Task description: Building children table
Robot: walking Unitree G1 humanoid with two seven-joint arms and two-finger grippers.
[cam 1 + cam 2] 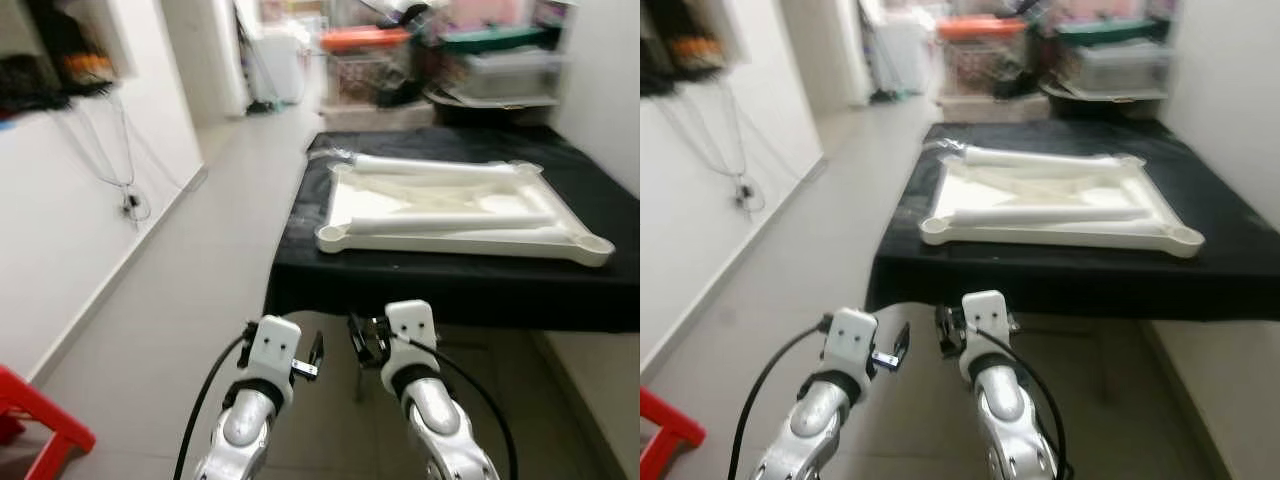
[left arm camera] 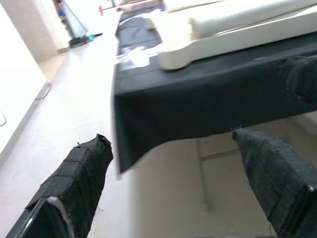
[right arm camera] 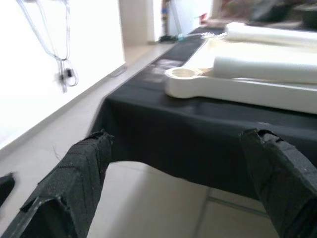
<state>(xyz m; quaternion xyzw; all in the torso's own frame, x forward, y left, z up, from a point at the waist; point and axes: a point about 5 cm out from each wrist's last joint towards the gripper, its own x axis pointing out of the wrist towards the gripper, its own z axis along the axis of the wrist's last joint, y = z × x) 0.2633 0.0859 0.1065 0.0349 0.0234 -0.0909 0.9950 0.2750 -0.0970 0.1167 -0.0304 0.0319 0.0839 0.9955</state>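
Just ahead of your left gripper (image 1: 318,352) and right gripper (image 1: 358,340), both spread wide and empty, hangs the black cloth (image 1: 450,290) edge. Beyond it the tabletop (image 1: 455,240) lies upside down, legs (image 1: 450,222) resting loose inside, probably staged for fitting. Open floor (image 1: 190,300) lies left of the grippers; a wall (image 1: 1230,90) crowds their right.

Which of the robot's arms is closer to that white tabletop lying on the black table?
The right. Its gripper sits just in front of the black table's front edge, facing the white tabletop's near corner. The left gripper hangs further left, past that corner. Both have open fingers.
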